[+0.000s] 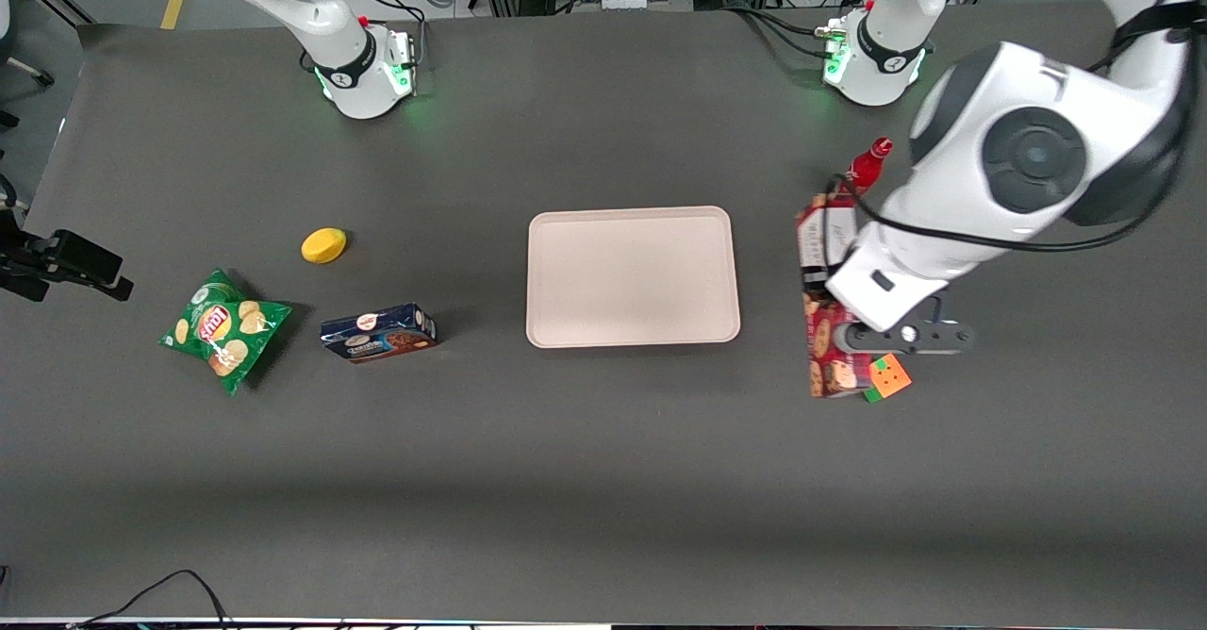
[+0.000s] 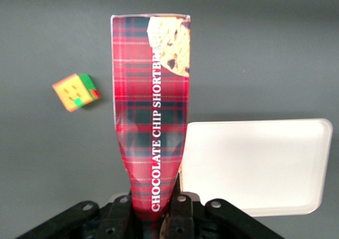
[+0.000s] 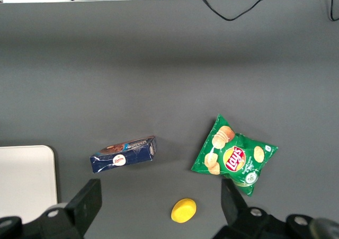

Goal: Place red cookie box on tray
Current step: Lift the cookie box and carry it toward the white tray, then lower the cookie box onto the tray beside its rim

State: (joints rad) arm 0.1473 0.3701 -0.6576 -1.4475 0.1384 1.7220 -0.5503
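Chip bag [image 1: 224,328], yellow lump [image 1: 323,245] and blue cookie box [image 1: 378,333] toward the parked arm's end of the table [image 1: 603,479]; tray [image 1: 632,276] mid-table; red cookie box [image 2: 153,112] pinched by gripper [image 2: 159,218], beside tray; cube [image 1: 888,377] and red bottle [image 1: 869,164] nearby.

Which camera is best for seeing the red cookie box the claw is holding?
The left wrist view. The red cookie box fills it, plaid and lettering plain, pinched in the claw, with the tray beside it. In the front view the box is partly hidden under the arm. The right wrist view doesn't show it.
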